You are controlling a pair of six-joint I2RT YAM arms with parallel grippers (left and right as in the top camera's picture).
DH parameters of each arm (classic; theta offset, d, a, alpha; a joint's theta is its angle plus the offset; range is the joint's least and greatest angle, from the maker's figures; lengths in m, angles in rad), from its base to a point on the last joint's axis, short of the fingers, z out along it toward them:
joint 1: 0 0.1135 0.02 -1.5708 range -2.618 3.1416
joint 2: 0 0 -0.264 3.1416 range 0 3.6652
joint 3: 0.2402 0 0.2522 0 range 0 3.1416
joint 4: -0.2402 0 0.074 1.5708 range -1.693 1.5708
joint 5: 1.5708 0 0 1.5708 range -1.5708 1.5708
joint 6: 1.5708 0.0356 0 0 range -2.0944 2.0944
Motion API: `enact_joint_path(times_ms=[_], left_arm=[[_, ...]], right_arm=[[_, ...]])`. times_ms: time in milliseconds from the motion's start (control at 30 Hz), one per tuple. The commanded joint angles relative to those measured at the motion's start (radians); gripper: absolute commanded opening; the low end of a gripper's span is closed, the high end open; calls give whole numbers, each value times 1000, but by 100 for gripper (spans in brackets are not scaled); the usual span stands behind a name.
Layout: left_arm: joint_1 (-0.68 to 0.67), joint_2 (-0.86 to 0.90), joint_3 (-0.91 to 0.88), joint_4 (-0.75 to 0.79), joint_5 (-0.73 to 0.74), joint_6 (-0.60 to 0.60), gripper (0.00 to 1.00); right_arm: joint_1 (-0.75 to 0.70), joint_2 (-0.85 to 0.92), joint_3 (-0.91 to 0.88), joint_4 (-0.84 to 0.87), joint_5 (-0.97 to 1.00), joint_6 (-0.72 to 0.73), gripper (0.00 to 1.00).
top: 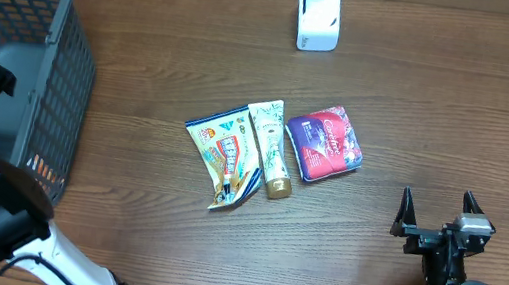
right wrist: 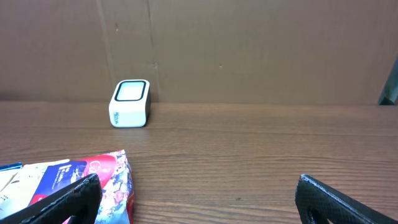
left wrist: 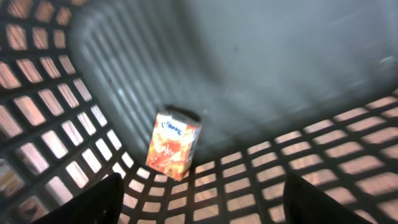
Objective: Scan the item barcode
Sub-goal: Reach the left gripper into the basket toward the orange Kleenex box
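Observation:
A white scanner (top: 318, 17) stands at the back of the table, also visible in the right wrist view (right wrist: 130, 103). Three items lie mid-table: a yellow-blue pouch (top: 225, 153), a cream tube (top: 271, 148) and a purple-red packet (top: 325, 143), whose edge (right wrist: 109, 180) shows beside my right gripper's left finger. I can make out no barcode on them. My right gripper (top: 438, 198) (right wrist: 199, 183) is open and empty, to the right of the packet. My left gripper (left wrist: 202, 180) hangs open inside the basket, above an orange carton (left wrist: 174, 145) that lies on the basket's floor, apart from the fingers.
The dark plastic mesh basket (top: 56, 52) fills the table's left end, its lattice walls (left wrist: 56, 124) close around my left gripper. A brown cardboard wall (right wrist: 249, 50) stands behind the scanner. Bare wood (top: 443, 100) lies between the items and my right gripper.

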Motion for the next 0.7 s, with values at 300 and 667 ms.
enact_joint_path(times_ms=[300,667], left_arm=[[3,157,-80,-93,29,99,81],[-1,98,-182,-88,26,117,85]], right_arm=[[-3,-8,-10,7,6,-4,100],[-3,-8,-10,7,6,-4,100]])
